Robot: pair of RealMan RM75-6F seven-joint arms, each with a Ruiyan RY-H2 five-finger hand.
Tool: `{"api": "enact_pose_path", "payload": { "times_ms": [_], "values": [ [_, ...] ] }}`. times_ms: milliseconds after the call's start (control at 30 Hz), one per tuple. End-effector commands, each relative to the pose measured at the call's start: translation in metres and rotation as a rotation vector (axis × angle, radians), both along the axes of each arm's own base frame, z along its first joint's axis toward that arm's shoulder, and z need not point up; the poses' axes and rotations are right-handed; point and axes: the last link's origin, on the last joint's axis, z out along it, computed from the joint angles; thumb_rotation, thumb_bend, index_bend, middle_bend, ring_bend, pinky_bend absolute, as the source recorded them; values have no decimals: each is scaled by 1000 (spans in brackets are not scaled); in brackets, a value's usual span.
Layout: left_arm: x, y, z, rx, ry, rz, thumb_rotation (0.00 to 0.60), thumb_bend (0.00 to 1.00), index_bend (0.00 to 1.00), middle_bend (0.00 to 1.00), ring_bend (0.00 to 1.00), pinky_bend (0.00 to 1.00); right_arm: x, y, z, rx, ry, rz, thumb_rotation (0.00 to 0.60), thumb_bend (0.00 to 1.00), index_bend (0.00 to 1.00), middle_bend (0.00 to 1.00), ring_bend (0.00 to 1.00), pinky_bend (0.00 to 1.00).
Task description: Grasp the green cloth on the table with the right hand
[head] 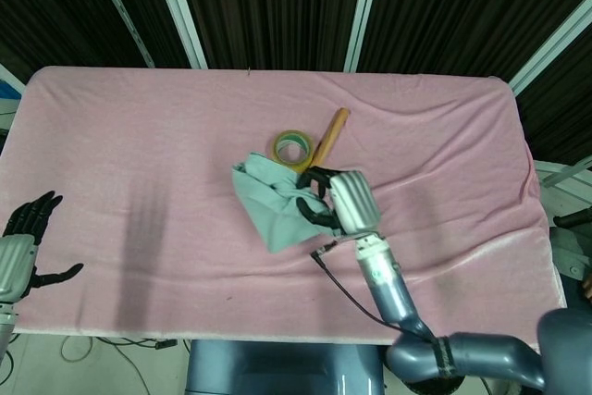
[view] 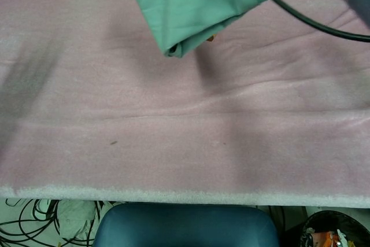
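My right hand (head: pixel 339 203) grips the green cloth (head: pixel 273 203) and holds it up off the pink table; the cloth hangs down and left from the fingers. In the chest view the green cloth (view: pixel 193 5) fills the top middle, dangling above the table, and the hand itself is out of frame, only its black cable showing. My left hand (head: pixel 20 245) hangs open off the table's left front edge with its fingers spread and nothing in it.
A roll of yellow-green tape (head: pixel 292 147) and a wooden stick (head: pixel 327 136) lie on the pink tablecloth (head: pixel 139 136) just behind the lifted cloth. The table's front edge (view: pixel 173 192) runs along the bottom of the chest view.
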Motion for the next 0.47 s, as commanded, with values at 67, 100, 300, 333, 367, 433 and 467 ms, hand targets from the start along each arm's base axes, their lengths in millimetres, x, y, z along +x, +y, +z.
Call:
{"api": "enact_pose_path", "payload": {
  "times_ms": [67, 100, 300, 333, 367, 433, 467],
  "values": [
    [0, -1, -1, 0, 6, -5, 600, 0, 0, 0, 0, 0, -42, 40, 32, -24, 5, -71, 600, 630, 717, 673, 662, 719],
    [0, -1, -1, 0, 8, -6, 600, 0, 0, 0, 0, 0, -45, 44, 33, -19, 3, -73, 600, 630, 717, 673, 662, 719],
    [0, -2, -1, 2, 8, -3, 600, 0, 0, 0, 0, 0, -57, 60, 37, 0, -11, -76, 600, 630, 717, 673, 662, 719],
    [0, -2, -1, 3, 8, -3, 600, 0, 0, 0, 0, 0, -58, 61, 37, 0, -12, -74, 600, 630, 717, 673, 662, 719],
    [-1, -2, -1, 3, 8, -2, 600, 0, 0, 0, 0, 0, -58, 62, 37, -1, -14, -71, 600, 630, 717, 673, 662, 719],
    [-1, -2, -1, 3, 8, -2, 600, 0, 0, 0, 0, 0, -59, 62, 38, -1, -18, -69, 600, 630, 717, 673, 662, 719],
    [-1, -2, -1, 3, 8, 0, 600, 0, 0, 0, 0, 0, -59, 62, 38, 1, -21, -69, 600, 630, 717, 673, 662, 719]
  ]
}}
